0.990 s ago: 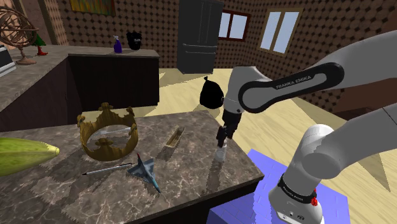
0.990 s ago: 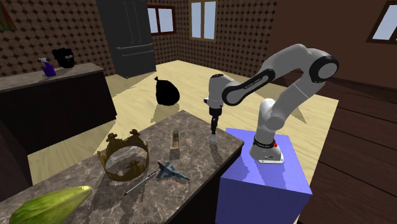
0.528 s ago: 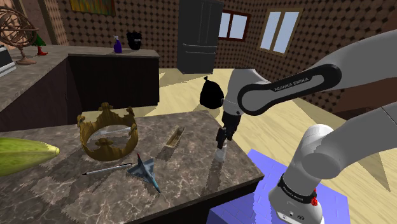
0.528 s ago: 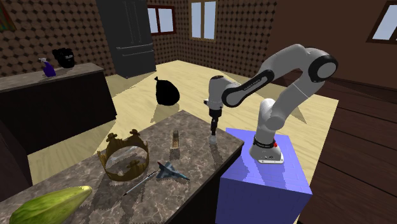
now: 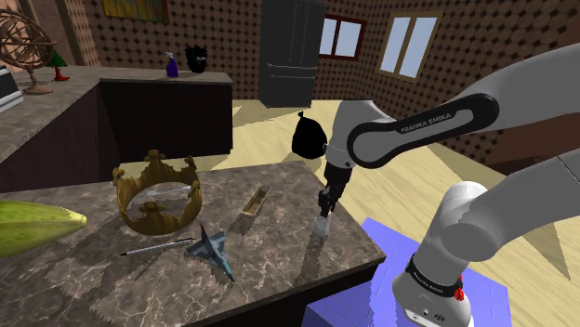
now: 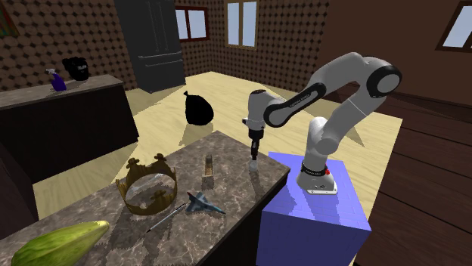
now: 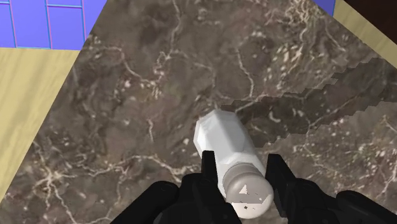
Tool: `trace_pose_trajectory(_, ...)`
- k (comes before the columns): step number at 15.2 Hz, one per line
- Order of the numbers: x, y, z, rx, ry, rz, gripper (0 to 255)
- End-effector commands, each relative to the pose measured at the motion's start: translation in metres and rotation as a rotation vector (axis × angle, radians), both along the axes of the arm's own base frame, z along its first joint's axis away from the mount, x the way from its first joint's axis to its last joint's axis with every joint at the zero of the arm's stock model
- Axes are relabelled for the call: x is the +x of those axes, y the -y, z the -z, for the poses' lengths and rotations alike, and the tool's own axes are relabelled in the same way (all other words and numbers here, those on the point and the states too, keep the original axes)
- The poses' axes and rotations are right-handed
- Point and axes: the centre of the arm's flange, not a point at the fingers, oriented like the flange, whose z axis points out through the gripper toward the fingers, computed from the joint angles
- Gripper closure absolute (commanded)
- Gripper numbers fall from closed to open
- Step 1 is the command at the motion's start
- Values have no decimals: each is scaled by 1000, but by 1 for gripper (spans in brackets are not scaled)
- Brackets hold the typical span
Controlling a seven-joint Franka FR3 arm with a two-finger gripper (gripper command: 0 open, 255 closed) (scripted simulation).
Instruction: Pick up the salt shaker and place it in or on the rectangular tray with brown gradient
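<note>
My jaws are clamped on the salt shaker [image 7: 226,151] by the counter [image 5: 279,265] edge — grasp looks done — next I must lift and carry it to the brown tray [image 5: 251,209].

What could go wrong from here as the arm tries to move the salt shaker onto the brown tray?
1. The salt shaker stands near the edge of the marble counter on the stand's side; a nudge from the tool might tip it off.
2. The brown tray looks narrow, so the shaker may topple when set down there.
</note>
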Motion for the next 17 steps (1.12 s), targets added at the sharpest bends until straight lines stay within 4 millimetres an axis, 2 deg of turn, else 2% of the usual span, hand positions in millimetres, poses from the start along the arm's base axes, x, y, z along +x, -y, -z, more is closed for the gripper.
trace_pose_trajectory(1,0,0,1,0,-1,0,255)
trace_pose_trajectory(3,0,0,1,0,-1,0,255)
trace_pose_trajectory(17,0,0,-73,0,-1,0,255)
